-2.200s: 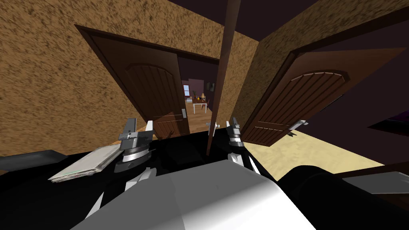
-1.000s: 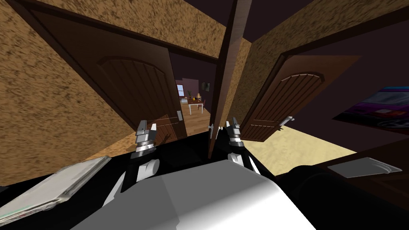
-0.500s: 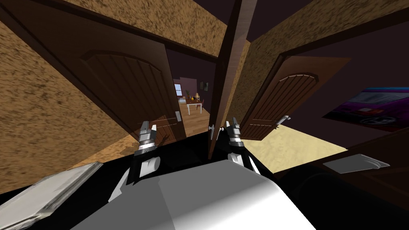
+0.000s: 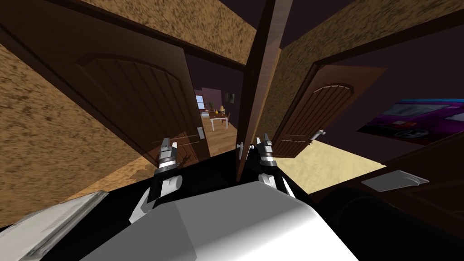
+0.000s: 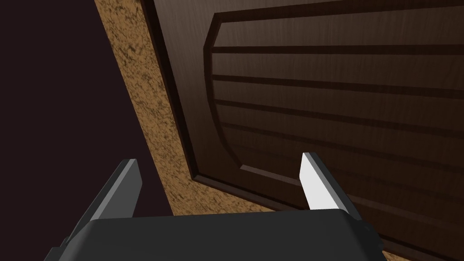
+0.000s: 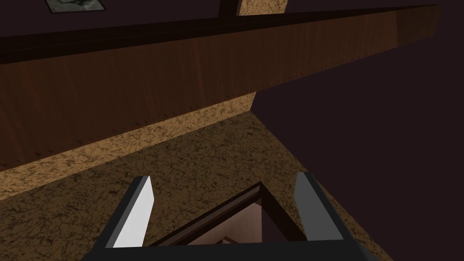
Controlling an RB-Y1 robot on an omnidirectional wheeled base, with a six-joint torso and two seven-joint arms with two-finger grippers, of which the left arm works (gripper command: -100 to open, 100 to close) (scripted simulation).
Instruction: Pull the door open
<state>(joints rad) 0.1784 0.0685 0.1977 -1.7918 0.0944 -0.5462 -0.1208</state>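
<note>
The door [image 4: 254, 90] stands edge-on at 12 o'clock, swung out from the textured tan wall [image 4: 290, 77]. Its brown edge runs up the head view. Its light handle [image 4: 240, 147] sits low on that edge.

The right claw [image 4: 265, 142] is just beside the handle, at the handle's 3 o'clock. Contact cannot be told. In the right wrist view its fingers [image 6: 136, 213] stand apart with nothing between them.

The left claw [image 4: 167, 145] is at 10 o'clock. Its fingers [image 5: 317, 186] are apart and face a second door [image 4: 136, 99], dark and panelled.

A third door [image 4: 317, 108] with a lever [image 4: 319, 133] stands at 2 o'clock. Through the gap at 11 o'clock, a white table [image 4: 218, 119] shows in the room beyond.
</note>
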